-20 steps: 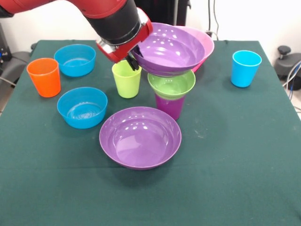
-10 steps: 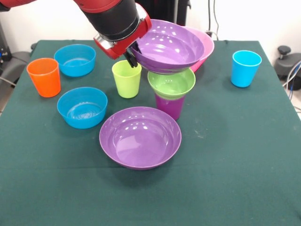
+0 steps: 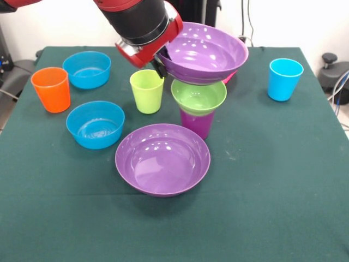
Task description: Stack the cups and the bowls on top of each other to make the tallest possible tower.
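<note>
The gripper is shut on the left rim of a wide purple bowl, holding it tilted in the air just above the tower. The tower is a small green bowl sitting in the purple cup. Whether the held bowl's underside touches the green bowl's back rim I cannot tell. A second wide purple bowl lies on the cloth in front of the tower. The lime green cup stands directly below the gripper. Only a sliver of the pink bowl shows behind the held bowl.
At the left stand the orange cup and two blue bowls. The light blue cup stands alone at the right. The green tablecloth covers the table.
The gripper has carried the purple bowl to the right and slightly up, so it now hides most of the pink bowl and sits more squarely over the green bowl.
</note>
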{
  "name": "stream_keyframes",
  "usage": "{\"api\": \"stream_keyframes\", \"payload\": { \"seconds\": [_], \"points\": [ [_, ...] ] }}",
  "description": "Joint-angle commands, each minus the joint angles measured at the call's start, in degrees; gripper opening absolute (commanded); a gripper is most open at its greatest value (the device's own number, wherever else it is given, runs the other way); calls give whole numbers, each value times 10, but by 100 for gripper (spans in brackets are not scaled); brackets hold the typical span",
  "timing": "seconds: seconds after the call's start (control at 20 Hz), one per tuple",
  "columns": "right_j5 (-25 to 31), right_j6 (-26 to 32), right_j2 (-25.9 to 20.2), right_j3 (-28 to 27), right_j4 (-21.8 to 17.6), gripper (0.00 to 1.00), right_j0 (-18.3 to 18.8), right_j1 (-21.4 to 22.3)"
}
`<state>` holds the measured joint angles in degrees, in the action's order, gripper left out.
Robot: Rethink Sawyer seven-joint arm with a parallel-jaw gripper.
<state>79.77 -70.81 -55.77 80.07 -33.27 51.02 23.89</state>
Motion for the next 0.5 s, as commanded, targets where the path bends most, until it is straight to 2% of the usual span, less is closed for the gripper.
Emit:
{"api": "stream_keyframes", "payload": {
  "seconds": [0.05,0.5],
  "points": [
    [-51,141,-13,15,1,0,-8,-34],
    [-48,166,2,14,-30,0,-4,-33]
  ]
}}
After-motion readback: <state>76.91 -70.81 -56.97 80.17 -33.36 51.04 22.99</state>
